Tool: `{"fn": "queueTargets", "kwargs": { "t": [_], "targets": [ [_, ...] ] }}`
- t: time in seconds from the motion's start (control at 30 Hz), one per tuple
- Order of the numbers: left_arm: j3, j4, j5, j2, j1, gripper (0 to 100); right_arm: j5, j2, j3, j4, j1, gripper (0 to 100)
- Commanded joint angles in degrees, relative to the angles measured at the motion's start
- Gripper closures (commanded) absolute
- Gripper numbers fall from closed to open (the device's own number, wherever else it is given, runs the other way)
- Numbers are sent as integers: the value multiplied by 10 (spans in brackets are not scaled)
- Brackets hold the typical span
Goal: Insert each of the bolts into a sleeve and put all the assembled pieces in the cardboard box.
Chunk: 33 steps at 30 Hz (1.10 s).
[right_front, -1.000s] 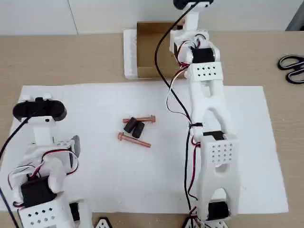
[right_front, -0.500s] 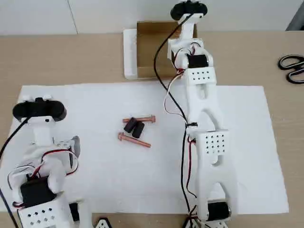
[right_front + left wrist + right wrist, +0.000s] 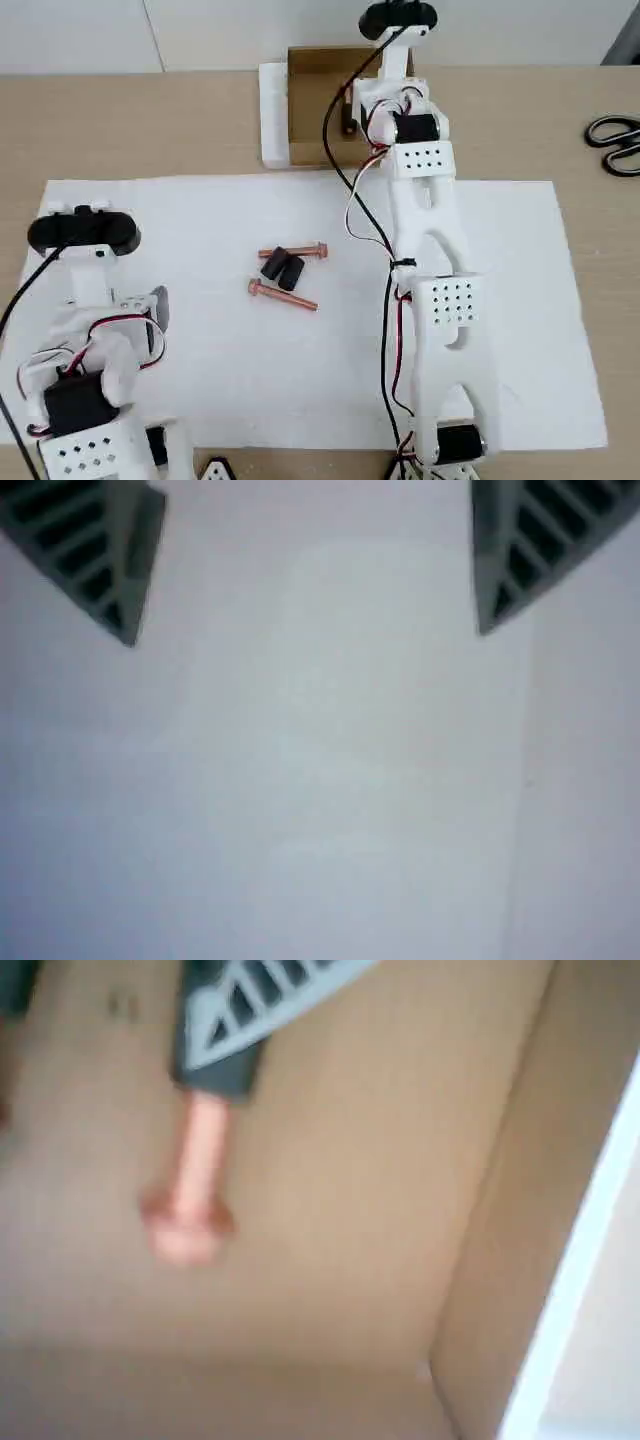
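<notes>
table: tan top (image 3: 130, 120), white paper sheet (image 3: 200, 370) over its near part
foam block: white (image 3: 271, 115), far centre, touching the left side of the cardboard box (image 3: 308, 105)
scissors: far right on the bare table (image 3: 613, 143), well apart from everything else
in the way: black cable (image 3: 334, 135) and the right arm's wrist cover the right part of the box from above
loose bolts: two copper ones mid-sheet, far bolt (image 3: 305, 250) and near bolt (image 3: 283, 295), both lying flat
loose sleeves: two black ones (image 3: 282, 267) side by side between those bolts, touching the far bolt; not on either one
bolt in box: copper bolt (image 3: 190, 1210) with a dark sleeve (image 3: 215, 1075) on its shank, over the box floor clear of the walls; sleeve end right at the right gripper (image 3: 352, 108), head end pointing away
left gripper: jaws spread wide (image 3: 305, 630), nothing between them, over bare sheet at the near left, well apart from the loose bolts
right gripper state: cannot tell if it clamps the piece
left arm: folded back at the near-left corner
right arm: stretched far from the near edge, wrist over the box
</notes>
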Motion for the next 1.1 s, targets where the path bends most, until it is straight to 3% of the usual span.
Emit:
{"fn": "queueTargets", "kwargs": {
  "t": [0.0, 0.3, 0.53, 0.7, 0.87, 1.07],
  "targets": [
    [-3, -2, -4, -7, 0, 792, 2, -91, -87, 131, -4, 814],
    [-3, -2, -4, -7, 0, 792, 3, -207, -222, 450, -45, 815],
    [-3, -2, -4, -7, 0, 792, -20, -247, -219, 484, -80, 815],
    [-3, -2, -4, -7, -2, 792, -39, -288, -80, 485, -81, 815],
    [-3, -2, -4, -7, -3, 792, -39, -446, 119, 484, -86, 815],
    [-3, -2, -4, -7, -1, 792, -87, -593, 374, 468, -144, 815]
  ]
}}
